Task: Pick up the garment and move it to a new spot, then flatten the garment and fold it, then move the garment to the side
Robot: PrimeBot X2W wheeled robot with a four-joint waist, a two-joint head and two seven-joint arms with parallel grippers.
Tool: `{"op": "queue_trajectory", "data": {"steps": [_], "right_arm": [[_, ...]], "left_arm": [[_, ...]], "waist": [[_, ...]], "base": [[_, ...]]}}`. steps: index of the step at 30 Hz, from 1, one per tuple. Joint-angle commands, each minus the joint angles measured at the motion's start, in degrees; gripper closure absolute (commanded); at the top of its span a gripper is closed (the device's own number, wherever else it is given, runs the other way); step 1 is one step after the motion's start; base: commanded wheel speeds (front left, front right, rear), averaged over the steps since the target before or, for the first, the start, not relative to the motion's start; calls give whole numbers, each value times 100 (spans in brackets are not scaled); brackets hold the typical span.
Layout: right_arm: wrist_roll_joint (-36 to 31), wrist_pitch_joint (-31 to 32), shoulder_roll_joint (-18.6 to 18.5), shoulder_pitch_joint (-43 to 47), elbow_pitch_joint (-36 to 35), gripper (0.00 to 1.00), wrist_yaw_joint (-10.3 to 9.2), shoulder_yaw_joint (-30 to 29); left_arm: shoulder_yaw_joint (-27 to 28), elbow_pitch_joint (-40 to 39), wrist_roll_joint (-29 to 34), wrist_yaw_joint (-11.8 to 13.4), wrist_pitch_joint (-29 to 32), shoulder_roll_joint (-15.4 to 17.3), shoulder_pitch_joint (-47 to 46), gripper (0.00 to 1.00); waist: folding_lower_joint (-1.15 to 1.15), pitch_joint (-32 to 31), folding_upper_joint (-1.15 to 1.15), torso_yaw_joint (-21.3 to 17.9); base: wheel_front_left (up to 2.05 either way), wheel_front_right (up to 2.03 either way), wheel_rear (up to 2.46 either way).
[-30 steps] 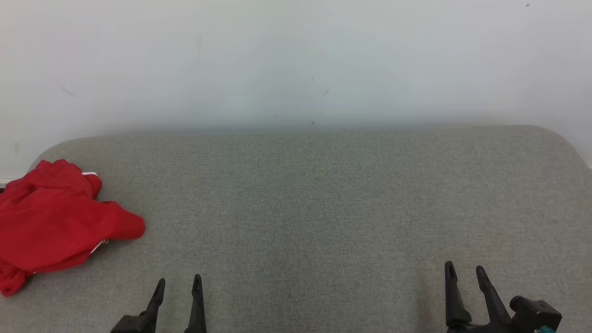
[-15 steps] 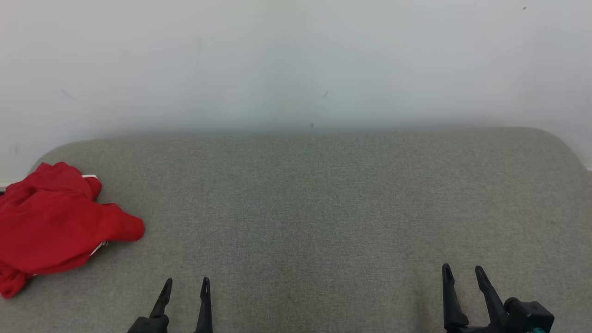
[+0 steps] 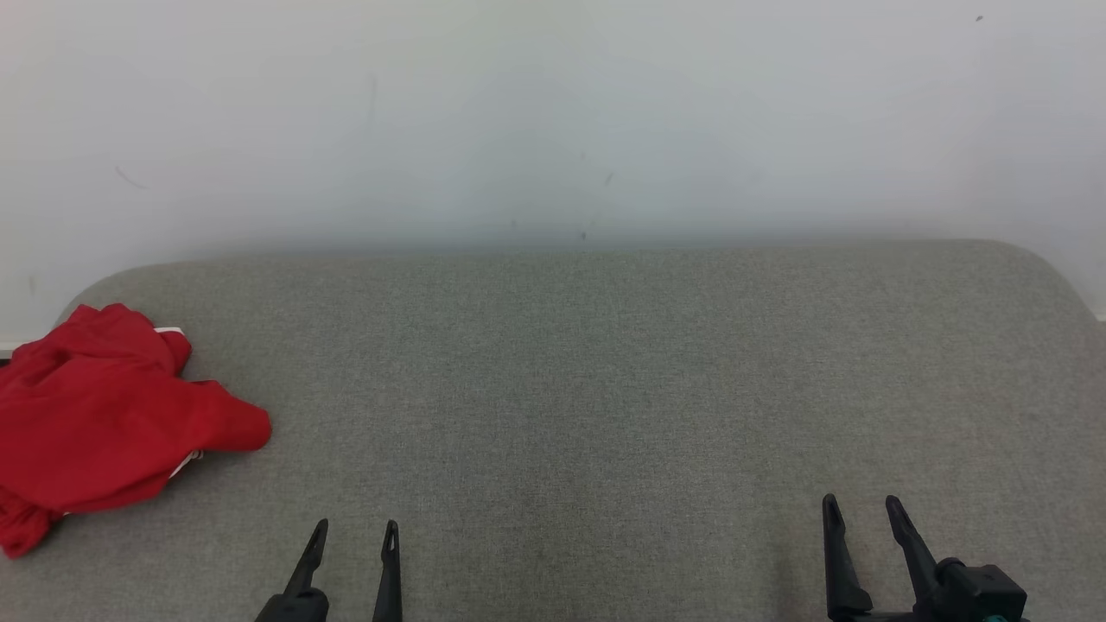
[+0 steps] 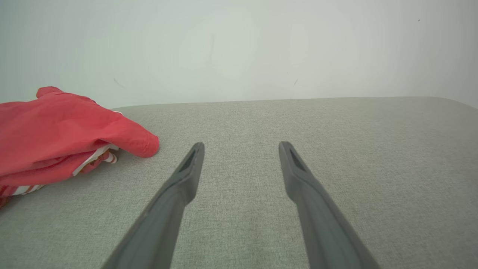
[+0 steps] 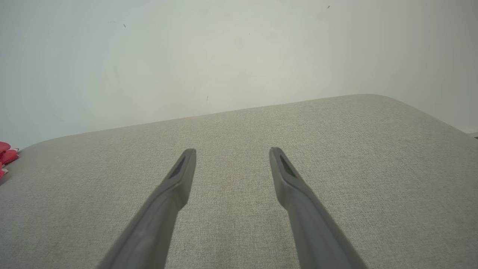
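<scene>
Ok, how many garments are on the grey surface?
1. The red garment lies crumpled at the left edge of the grey surface, ahead and left of the left tool. Anything beneath it would be hidden.

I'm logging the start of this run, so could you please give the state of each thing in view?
Red garment: crumpled in a heap at the left of the grey cushion, unheld.
Left claw: open, empty, clear of the garment.
Right claw: open, empty.

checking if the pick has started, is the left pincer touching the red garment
No, the left pincer stands open over the grey cushion, apart from the red garment at its left.
</scene>
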Motion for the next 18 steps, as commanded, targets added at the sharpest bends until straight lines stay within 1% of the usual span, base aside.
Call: {"op": "queue_trajectory", "data": {"steps": [1,11,14,18], "right_arm": [[-1,-7,3,45,-10,0,21,-4],[30,-7,3,62,-13,0,21,-41],[24,-6,4,84,-19,0,21,-50],[6,-6,4,114,-47,0,21,-54]], "left_arm": [[-1,14,6,25,-20,23,-42,0],[3,21,-56,23,-20,23,-57,0],[27,21,-145,36,-20,23,-67,0],[58,36,-163,42,-20,22,-61,0]], "waist": [[0,4,0,1],[0,14,0,56],[0,6,0,184],[0,-8,0,468]], "base": [[0,0,0],[0,0,0],[0,0,0],[0,0,0]]}}
